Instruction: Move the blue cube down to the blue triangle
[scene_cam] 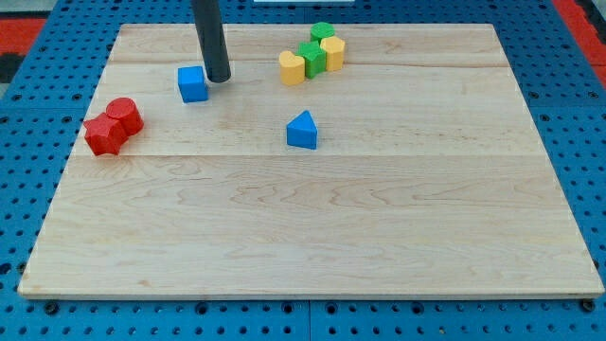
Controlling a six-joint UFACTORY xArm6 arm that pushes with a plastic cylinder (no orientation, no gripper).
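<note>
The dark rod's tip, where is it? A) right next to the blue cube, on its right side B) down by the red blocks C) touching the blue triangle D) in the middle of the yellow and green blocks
A: my tip sits just at the view's right of the blue cube, well up and left of the blue triangle.

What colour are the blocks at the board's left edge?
Red, two of them touching; seen in the camera view.

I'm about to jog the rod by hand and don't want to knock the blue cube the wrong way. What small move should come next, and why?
Probably shift my tip up and left, round to the upper-left of the blue cube. My tip now sits just right of the cube, while the blue triangle lies down and to the view's right, so pushing from here would likely drive the cube away from it.
</note>
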